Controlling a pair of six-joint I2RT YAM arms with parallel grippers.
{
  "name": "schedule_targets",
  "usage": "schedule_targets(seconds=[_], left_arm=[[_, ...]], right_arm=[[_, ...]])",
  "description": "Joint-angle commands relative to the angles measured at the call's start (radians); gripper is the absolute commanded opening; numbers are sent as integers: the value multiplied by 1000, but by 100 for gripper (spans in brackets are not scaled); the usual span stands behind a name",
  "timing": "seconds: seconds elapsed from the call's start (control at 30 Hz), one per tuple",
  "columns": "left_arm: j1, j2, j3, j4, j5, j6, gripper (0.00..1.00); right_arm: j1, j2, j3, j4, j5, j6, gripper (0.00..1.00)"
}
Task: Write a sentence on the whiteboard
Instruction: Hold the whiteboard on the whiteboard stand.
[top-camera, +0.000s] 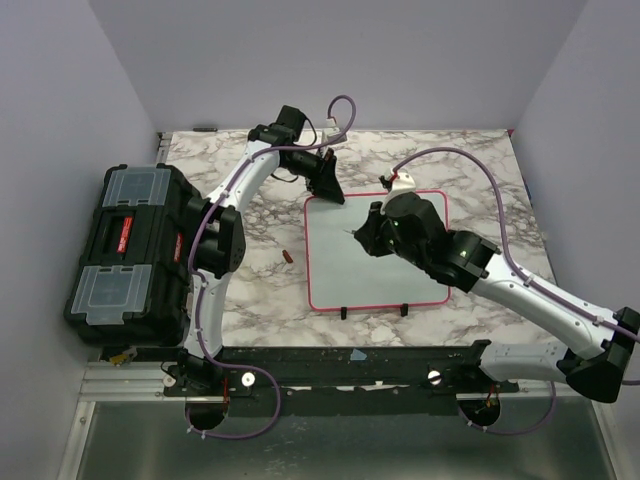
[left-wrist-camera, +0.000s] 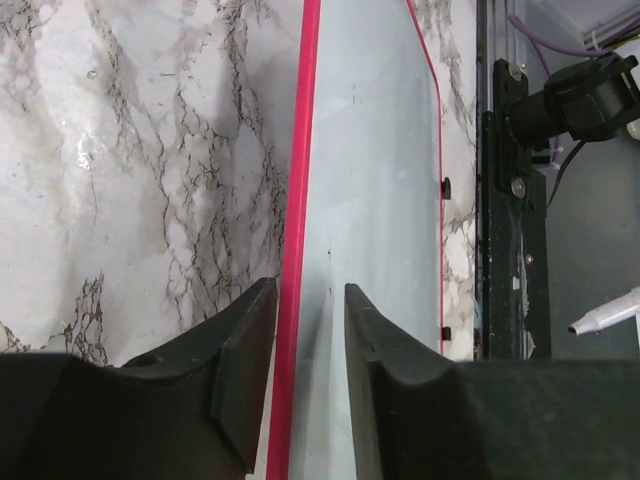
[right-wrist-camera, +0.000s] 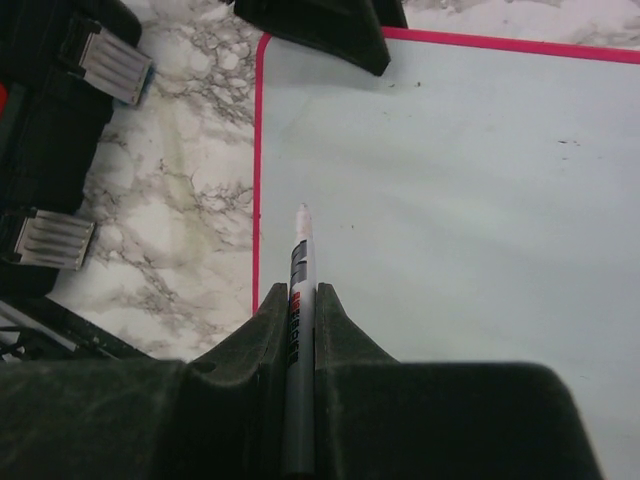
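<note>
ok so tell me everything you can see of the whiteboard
The whiteboard stands tilted on the marble table: glossy white, rounded corners, thin pink-red frame, two small black feet at its near edge. No lettering shows, only faint specks. The left tool straddles its far frame edge near the left corner; contact is unclear. The right tool holds a marker over it.

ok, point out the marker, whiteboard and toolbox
marker (right-wrist-camera: 299, 300): right wrist view, barrel at the fingertips
whiteboard (top-camera: 345, 275): top view, bare white surface, lower left
toolbox (top-camera: 130, 240): top view, middle of the lid
</note>
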Motion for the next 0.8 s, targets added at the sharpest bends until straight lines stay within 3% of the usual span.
schedule_targets(seconds=[0.0,0.2,0.3,0.6,0.77], left_arm=[[-6,-21,13,-14,15,34,40],[-8,-3,28,-56,27,57,55],[-9,11,42,-71,32,57,55],[-13,10,65,-103,74,83,18],[-7,-68,-33,-47,112,99,11]], right_arm=[[4,-15,35,4,101,11,1],[3,-27,36,-9,106,3,1],[2,-36,19,-4,100,8,1],[2,-47,-6,5,84,17,1],[4,-34,-1,-6,109,38,1]])
